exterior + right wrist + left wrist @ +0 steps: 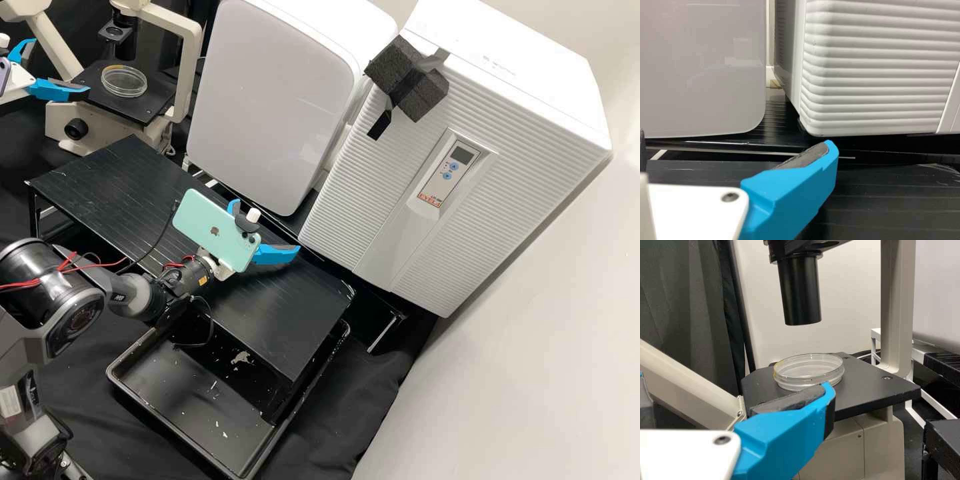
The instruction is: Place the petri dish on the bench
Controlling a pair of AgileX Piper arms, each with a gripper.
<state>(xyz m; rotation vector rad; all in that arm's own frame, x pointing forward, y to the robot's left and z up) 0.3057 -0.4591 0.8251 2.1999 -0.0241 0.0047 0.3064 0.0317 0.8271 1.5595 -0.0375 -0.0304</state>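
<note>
Under the microscope (897, 305), over its black platform (867, 390), a low, level approach is best made, the left tool (60, 65) being closed gently only once the petri dish (809, 372) is straddled. The left tool, like the right tool (267, 226), is open and empty; the dish is borne by the platform, just beyond the left tool's tips.

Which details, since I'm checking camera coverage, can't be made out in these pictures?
- Round clear petri dish: part of its near lower edge, behind a blue finger of the left hand, left wrist view.
- That hand's rear: cut off by the high view's left edge.
- Cream microscope with black stage: top cut off, high view.
- Right hand: middle behind the flat mint green phone, high view.
</note>
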